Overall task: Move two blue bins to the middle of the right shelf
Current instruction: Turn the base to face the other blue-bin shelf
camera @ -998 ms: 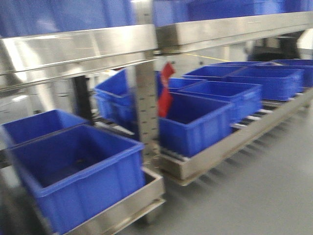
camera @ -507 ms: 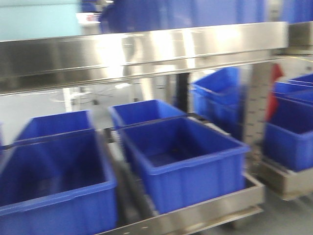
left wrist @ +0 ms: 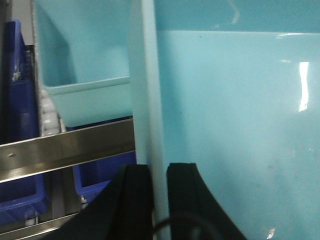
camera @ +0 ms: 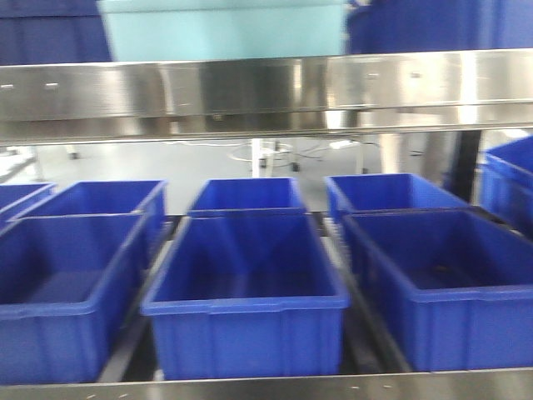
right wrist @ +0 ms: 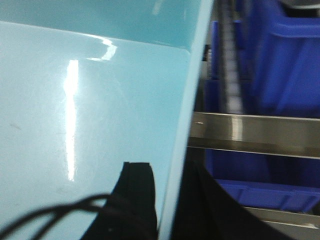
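Observation:
I hold one pale turquoise bin [left wrist: 235, 110] between both arms. My left gripper [left wrist: 159, 169] is shut on its left wall, one finger inside and one outside. My right gripper [right wrist: 167, 172] is shut on its right wall [right wrist: 185, 115] the same way. A second pale turquoise bin [left wrist: 82, 65] stands farther off on the roller track behind a steel rail [left wrist: 65, 150] of the shelf. In the front view a pale turquoise wall [camera: 221, 29] shows above the shelf's wide steel rail [camera: 266, 87].
Several dark blue ribbed crates [camera: 246, 287] fill the tier below the rail in rows. More dark blue crates [right wrist: 285, 55] and a steel rail [right wrist: 255, 132] lie to the right of the held bin. Dark blue crates [left wrist: 17, 90] also stand at the left.
The front view has swung along the rack from the right-hand bay and upright. It now faces one bay square on, with the pale turquoise wall above the rail.

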Tool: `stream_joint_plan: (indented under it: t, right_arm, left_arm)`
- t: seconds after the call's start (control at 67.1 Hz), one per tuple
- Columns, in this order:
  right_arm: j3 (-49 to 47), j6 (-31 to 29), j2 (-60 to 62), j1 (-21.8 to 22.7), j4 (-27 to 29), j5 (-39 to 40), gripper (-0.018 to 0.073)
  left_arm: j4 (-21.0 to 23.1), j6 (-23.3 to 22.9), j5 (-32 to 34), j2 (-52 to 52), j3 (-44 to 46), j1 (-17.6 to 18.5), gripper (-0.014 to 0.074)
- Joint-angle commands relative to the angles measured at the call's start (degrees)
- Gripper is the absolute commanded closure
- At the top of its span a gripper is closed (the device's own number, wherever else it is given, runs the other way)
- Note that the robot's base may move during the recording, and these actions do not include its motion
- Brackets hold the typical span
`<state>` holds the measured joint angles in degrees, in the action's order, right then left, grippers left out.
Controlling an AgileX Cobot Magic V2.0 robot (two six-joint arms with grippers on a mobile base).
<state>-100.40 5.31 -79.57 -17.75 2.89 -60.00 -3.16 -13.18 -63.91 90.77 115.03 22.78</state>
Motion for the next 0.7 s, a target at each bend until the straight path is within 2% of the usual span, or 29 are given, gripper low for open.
stream_joint_plan:
  t: [0.0, 0.685]
  right_arm:
    - [-0.65, -1.28, 0.68, -0.07, 1.32, 2.19, 0.0713]
    - [-0.65, -1.28, 0.68, -0.07, 1.32, 2.19, 0.0713]
  left_arm:
    - [2.29, 0.49, 3.33, -0.85, 0.64, 0.19, 0.0708]
    - [2.29, 0.49, 3.33, -0.85, 0.64, 0.19, 0.0708]
